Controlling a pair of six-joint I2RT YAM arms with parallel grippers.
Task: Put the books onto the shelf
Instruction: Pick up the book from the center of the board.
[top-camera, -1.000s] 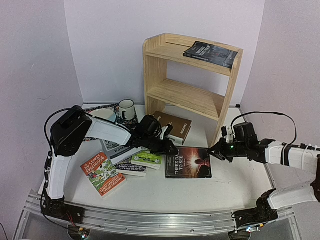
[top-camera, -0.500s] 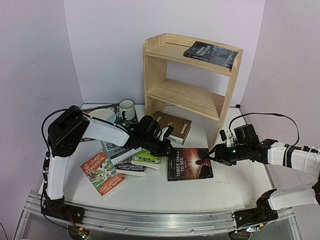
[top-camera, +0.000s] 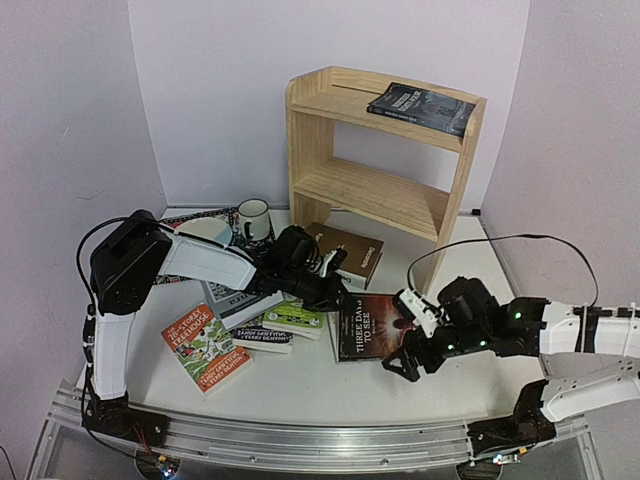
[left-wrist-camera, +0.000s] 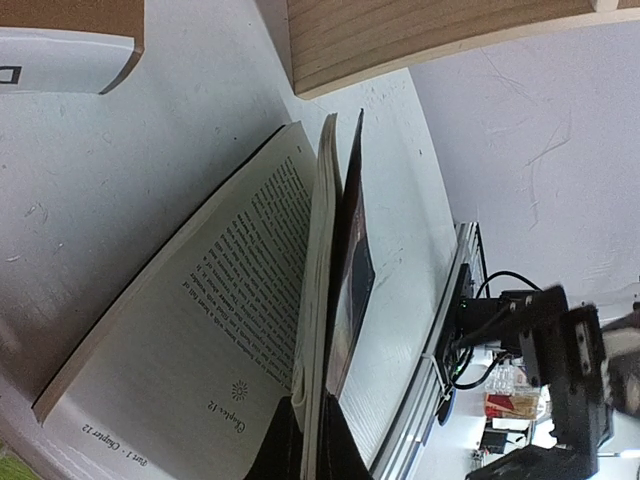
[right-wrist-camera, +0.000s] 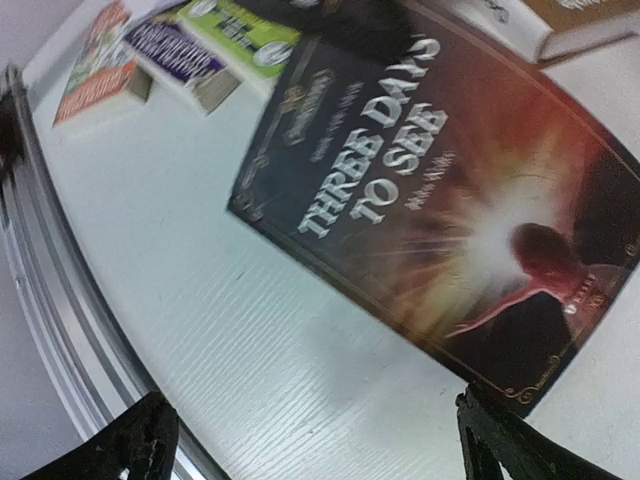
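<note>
The pale pine shelf (top-camera: 380, 195) stands at the back with one dark book (top-camera: 420, 108) lying on its top board. A dark book titled "Three Days to See" (top-camera: 372, 325) (right-wrist-camera: 430, 200) lies on the table in front of it. My left gripper (top-camera: 335, 290) (left-wrist-camera: 305, 450) is shut on that book's left edge, pinching a few pages, and the book gapes open at a printed page (left-wrist-camera: 220, 300). My right gripper (top-camera: 400, 338) (right-wrist-camera: 320, 450) hovers open over the book's near right corner. The brown book (top-camera: 345, 250), green (top-camera: 295, 317), dark blue (top-camera: 262, 337), orange (top-camera: 207, 345) and grey (top-camera: 235, 300) books lie to the left.
A mug (top-camera: 252, 218) and a plate (top-camera: 205, 230) sit on a patterned mat at the back left. The metal rail (top-camera: 300, 440) runs along the table's near edge. The shelf's side panel (left-wrist-camera: 420, 40) is close above the left gripper.
My right gripper has opened wide and swung left and nearer, from beside the shelf to over the dark book's corner. The left gripper closed on the book's edge and held there.
</note>
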